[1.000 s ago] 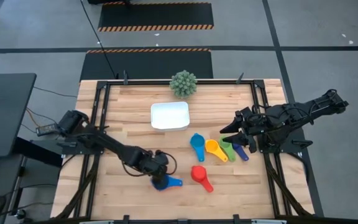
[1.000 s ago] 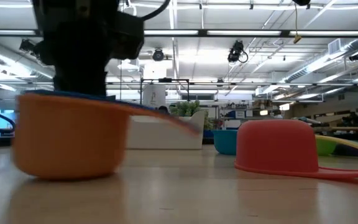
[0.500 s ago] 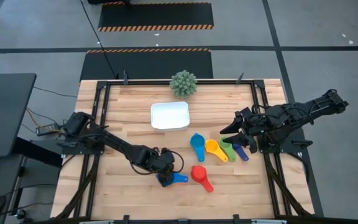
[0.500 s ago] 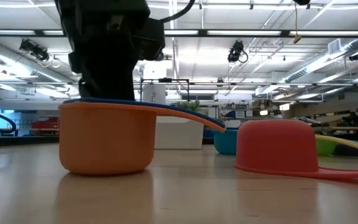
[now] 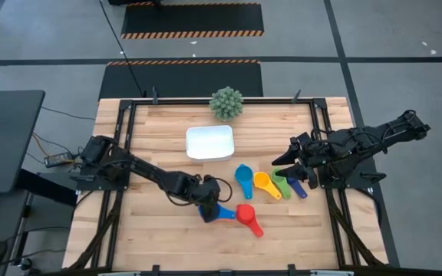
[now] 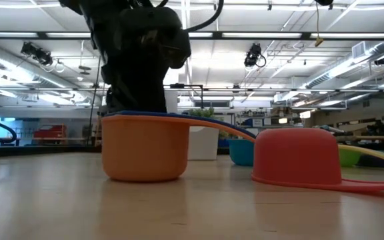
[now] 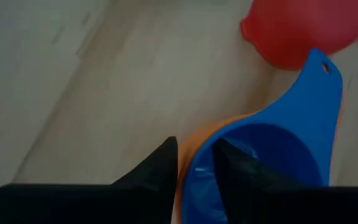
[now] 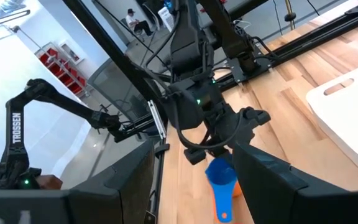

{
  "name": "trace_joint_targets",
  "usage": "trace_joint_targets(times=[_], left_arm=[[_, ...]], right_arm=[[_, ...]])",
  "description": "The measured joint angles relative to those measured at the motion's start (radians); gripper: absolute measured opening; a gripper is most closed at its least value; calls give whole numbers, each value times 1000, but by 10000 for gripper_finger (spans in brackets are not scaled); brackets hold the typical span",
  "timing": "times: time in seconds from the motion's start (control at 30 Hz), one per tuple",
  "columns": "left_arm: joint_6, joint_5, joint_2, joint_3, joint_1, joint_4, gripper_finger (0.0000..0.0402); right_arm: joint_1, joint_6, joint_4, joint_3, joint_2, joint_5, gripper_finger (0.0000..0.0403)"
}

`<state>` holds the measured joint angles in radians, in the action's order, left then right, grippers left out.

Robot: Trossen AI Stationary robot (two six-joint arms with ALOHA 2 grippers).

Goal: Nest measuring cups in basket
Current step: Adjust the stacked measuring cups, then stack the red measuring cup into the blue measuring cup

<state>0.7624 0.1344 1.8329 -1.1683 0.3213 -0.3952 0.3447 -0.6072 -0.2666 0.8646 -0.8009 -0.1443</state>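
My left gripper is part open astride the rim of a blue cup nested in an orange cup, near the table's near middle and just left of the red cup. The red cup rests mouth down. The teal, yellow, green and dark purple-blue cups lie in a row on the table's right. My right gripper is open and hovers beside that row. The white basket stands at the far middle. My left gripper comes from above, pointing down. It straddles the rims of the nested blue and orange cups, opposite their handles. One finger is inside the blue cup and the other is outside the orange one. The orange cup's base rests upright on the table.
A round spiky green plant stands at the far edge behind the basket. A black frame runs along the table's sides. Bare wood lies left of the basket and along the near edge.
My left gripper has moved toward the table's right, staying part open, and has slid the nested orange and blue cups along the table. They now stand close beside the red cup. The right arm has kept still.
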Motion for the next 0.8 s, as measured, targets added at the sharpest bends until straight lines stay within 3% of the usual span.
trace_joint_targets(times=[0.37,0.5,0.8], left_arm=[[-119,-5,-41,-104,-6,-157,108],[-138,-6,-42,-156,-6,-161,108],[-119,-9,-42,-288,20,-176,108]], right_arm=[[0,-3,-36,0,2,1,224],[2,-29,-108,0,-4,49,224],[116,32,-171,0,-174,129,224]])
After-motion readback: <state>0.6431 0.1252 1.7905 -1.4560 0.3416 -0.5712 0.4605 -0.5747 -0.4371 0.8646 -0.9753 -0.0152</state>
